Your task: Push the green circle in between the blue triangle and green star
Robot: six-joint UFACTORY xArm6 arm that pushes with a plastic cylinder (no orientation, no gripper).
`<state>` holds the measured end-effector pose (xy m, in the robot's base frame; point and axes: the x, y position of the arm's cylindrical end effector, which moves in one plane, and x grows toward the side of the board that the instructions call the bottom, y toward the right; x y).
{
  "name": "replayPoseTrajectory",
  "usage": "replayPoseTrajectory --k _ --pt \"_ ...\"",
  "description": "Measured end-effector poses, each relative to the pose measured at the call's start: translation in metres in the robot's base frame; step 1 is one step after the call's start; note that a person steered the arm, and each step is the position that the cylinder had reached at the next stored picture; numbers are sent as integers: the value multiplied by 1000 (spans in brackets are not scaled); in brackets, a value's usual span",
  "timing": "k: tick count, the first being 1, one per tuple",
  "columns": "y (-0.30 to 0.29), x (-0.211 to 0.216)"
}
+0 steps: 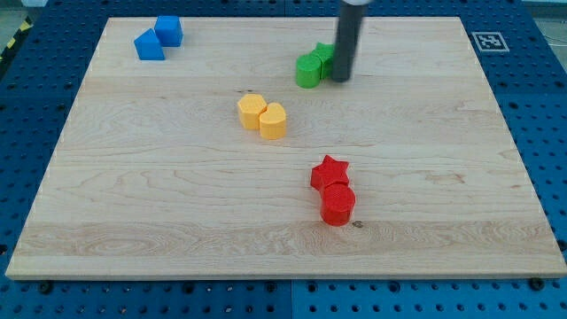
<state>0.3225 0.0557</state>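
One pale wooden board (425, 177) on blue pegboard table (542, 133), my tip (341, 78) bare, holding nothing, touching green star from view's right, fiducial tag (488, 41) further right.

Straight dark grey rod, my tip (342, 79) blunt

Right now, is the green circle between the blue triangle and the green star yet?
Not yet. Nothing looks finished. My tip sits at the view's top, right beside the green star, with the green circle just to the star's left. The blue triangle is far off at the view's top left, next to a blue cube. Still left: sliding the circle leftward into that wide gap.
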Motion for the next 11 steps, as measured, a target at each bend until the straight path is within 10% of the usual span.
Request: replayPoseTrajectory --k 11 --pt "-162 -6"
